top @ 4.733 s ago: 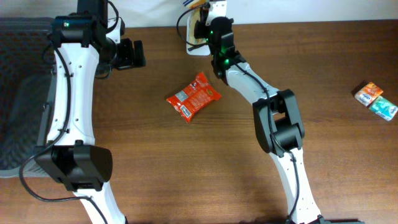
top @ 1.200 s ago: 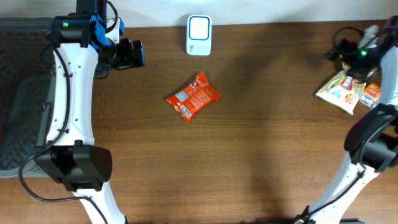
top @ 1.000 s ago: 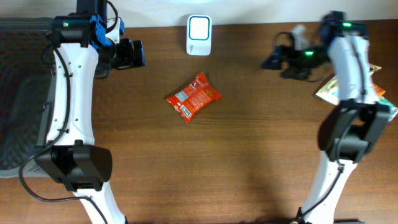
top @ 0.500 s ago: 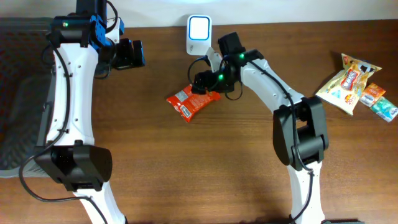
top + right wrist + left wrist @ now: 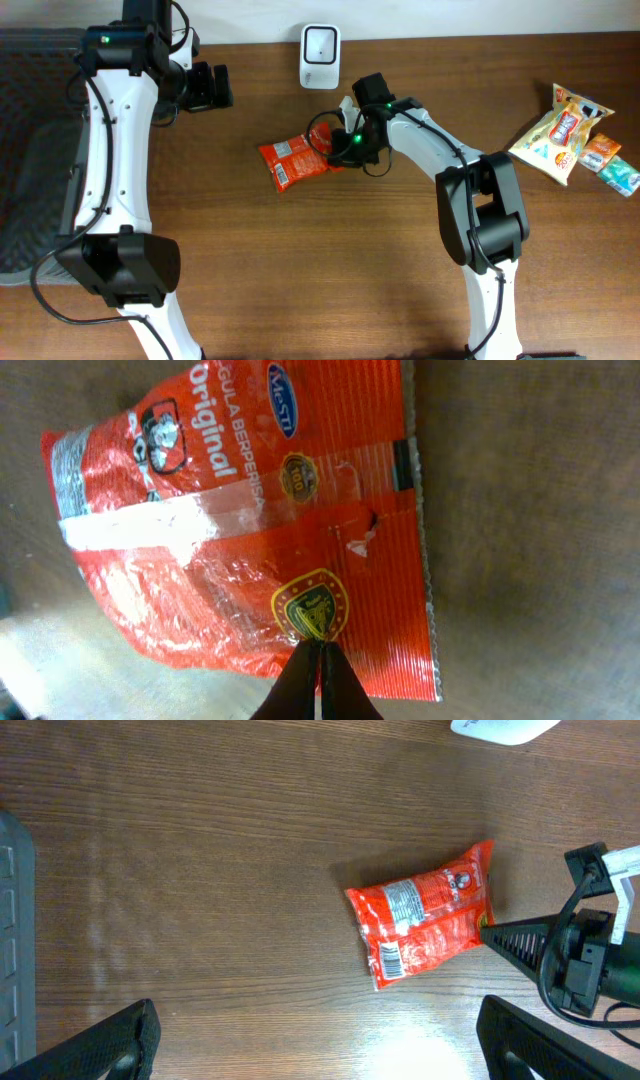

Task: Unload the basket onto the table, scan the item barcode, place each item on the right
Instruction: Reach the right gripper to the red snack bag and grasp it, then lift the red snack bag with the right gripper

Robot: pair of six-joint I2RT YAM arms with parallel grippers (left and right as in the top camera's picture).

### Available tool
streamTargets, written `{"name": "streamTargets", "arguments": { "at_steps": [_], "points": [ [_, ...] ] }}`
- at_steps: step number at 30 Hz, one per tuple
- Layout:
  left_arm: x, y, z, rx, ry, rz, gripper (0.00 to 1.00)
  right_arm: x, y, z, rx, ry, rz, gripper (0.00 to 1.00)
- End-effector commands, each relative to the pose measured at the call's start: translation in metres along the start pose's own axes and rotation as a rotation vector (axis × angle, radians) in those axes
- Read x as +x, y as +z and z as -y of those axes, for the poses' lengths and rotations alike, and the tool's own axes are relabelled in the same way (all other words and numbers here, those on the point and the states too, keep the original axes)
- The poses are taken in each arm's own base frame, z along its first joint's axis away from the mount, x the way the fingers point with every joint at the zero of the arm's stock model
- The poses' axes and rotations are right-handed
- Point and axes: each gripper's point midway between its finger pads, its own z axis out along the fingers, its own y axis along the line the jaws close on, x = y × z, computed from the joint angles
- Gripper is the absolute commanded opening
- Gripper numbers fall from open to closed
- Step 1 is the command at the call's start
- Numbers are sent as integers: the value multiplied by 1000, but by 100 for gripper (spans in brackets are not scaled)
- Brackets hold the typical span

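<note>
Your right gripper (image 5: 320, 660) is pinched shut on the edge of the red snack packet (image 5: 250, 530), which lies flat on the desk just ahead of it, barcode up, likely ready to lift toward the scanner (image 5: 320, 45) nearby; your left gripper (image 5: 320, 1040) hangs wide open, well apart

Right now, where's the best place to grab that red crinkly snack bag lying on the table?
Pinch the flat crimped seam at the end of the red crinkly foil snack bag, the end where the right hand is, coming in low from that side. The bag lies flat, so that thin edge is probably the only part that fits between fingers, and the barcode at the other end stays uncovered.
</note>
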Motion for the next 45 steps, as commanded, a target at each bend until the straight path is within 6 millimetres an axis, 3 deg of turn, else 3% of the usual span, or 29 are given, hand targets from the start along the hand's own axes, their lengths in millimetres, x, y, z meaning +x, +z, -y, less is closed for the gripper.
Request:
{"name": "streamTargets", "arguments": {
  "at_steps": [1,3,5,7,8,10,13,18,20,24,27,30,32,34,36,37,39,43,45],
  "points": [
    [-3,-6,-3,-4,-15,20,99,-16,-37,-21,-31,21,59,4],
    [-3,-7,-3,-4,-15,21,99,-21,-56,-36,-44,68,93,4],
    [-3,-6,-3,-4,-15,20,99,-13,-54,-43,-46,187,68,19],
    [-3,-6,-3,-4,-15,20,99,0,-41,-54,-39,229,27,68],
    [-3,-6,-3,-4,-14,20,99,6,-35,-59,-26,249,16,72],
    [-3,-6,-3,-4,-15,20,99,21,-20,-65,27,352,0,92],
    [-3,-6,-3,-4,-14,20,99,34,2,-51,187,639,91,99],
    [-3,-6,-3,-4,-14,20,99,-10,12,-63,80,632,298,100],
    [-3,-7,-3,-4,-14,21,99,-17,17,-58,83,634,327,93],
    [-3,-6,-3,-4,-14,20,99,-11,33,-44,120,663,306,81],
    [-3,-6,-3,-4,-14,20,99,-6,29,-22,233,630,337,61],
    [-3,-6,-2,-3,-13,20,99,-5,28,-19,254,558,324,56],
    [-3,-6,-2,-3,-13,20,99,-7,26,-17,252,547,318,32],
    [-3,-6,-3,-4,-13,20,99,-10,22,-15,250,544,324,25],
    [-3,-6,-2,-3,-13,20,99,-17,8,-13,231,537,334,17],
    [-3,-6,-2,-3,-13,20,99,-19,4,-13,222,532,334,6],
    [-3,-6,-2,-3,-12,20,99,-26,-10,-13,201,494,342,4],
    [-3,-6,-2,-3,-13,20,99,-44,-75,-22,217,236,413,4],
    [-3,-6,-2,-3,-12,20,99,-41,-98,-30,212,221,430,4]
  ]
}}
